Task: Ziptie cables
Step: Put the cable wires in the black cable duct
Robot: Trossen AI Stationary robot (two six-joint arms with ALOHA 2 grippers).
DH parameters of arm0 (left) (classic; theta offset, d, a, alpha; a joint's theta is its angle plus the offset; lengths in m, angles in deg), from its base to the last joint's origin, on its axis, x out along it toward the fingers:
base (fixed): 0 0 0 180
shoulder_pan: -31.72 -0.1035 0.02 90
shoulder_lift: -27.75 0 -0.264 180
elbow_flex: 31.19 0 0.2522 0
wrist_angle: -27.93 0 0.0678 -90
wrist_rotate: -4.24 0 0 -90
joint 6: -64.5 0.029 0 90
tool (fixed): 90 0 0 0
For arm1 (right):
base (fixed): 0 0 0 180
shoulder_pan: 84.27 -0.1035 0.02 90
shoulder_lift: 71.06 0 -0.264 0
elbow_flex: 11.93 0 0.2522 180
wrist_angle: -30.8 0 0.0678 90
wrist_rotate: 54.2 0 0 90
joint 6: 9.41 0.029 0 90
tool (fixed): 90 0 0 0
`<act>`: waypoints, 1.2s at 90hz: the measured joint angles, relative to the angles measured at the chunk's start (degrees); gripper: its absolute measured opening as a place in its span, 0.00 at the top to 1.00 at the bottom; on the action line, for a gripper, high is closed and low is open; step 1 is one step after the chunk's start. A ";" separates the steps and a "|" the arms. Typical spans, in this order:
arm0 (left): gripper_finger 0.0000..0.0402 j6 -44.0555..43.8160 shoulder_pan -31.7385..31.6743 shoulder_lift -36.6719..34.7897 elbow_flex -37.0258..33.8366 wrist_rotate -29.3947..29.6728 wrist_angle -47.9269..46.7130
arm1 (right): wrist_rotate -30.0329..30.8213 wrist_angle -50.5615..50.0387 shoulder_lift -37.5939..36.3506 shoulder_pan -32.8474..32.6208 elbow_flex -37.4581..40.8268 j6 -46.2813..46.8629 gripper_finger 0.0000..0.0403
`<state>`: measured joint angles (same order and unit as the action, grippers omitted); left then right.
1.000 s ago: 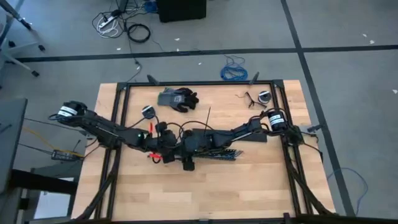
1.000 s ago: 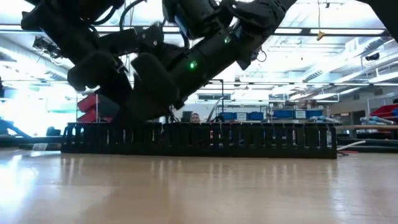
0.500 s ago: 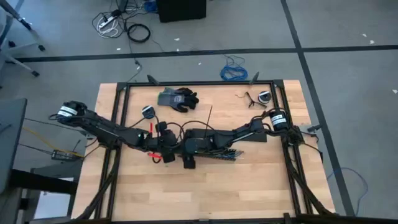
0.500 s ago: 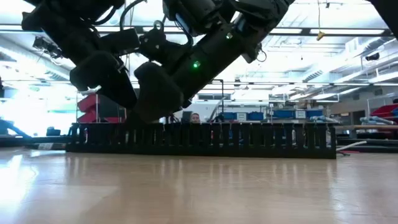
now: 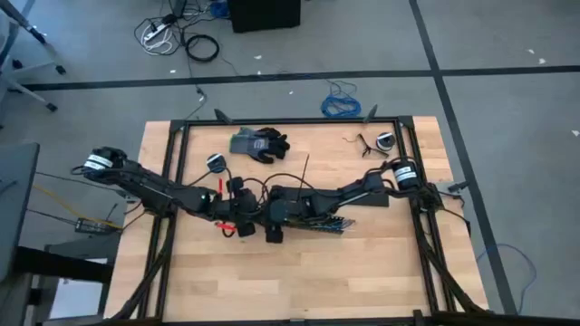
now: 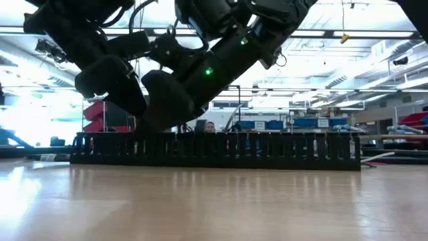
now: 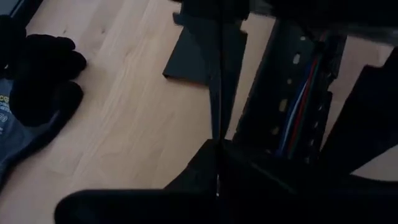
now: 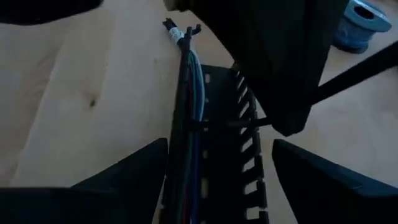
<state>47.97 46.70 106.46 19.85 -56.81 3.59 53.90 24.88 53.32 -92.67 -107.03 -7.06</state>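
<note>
Both arms are crowded together mid-table here. The bundle of thin blue, red and grey cables [image 8: 188, 93] lies in the slotted black plastic cable duct [image 8: 239, 162], with its end sticking out past the duct onto the light wooden table [image 5: 362, 272]. The right gripper [image 8: 217, 180] has its fingers spread wide, one either side of the duct, gripping nothing. The left gripper [image 7: 217, 180] looks pinched on a thin black zip tie strip [image 7: 217, 93] that runs forward from its fingertips, though it's dark in there so I'm not fully sure.

What I'd worry about: the wrists are nearly touching in the overhead view, so a small move could knock them together. The strip is floppy too, so it could slip out or miss the bundle. The dark work glove [image 5: 260, 143] sits well clear
</note>
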 joint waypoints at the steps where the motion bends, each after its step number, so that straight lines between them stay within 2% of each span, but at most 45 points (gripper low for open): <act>1: 1.00 0.00 0.00 0.00 0.00 0.00 0.00 | -0.10 -0.01 0.00 0.00 0.00 0.00 0.29; 40: 1.00 0.00 0.00 0.02 0.00 -0.09 0.50 | -3.12 0.22 0.13 0.66 0.00 0.37 0.34; 108: 1.00 1.25 0.02 2.43 0.00 -0.05 1.95 | -3.10 0.50 0.17 0.79 0.00 0.55 0.41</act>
<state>49.21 46.72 108.89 19.85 -56.85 5.54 50.80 25.38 53.50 -91.89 -107.03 -6.52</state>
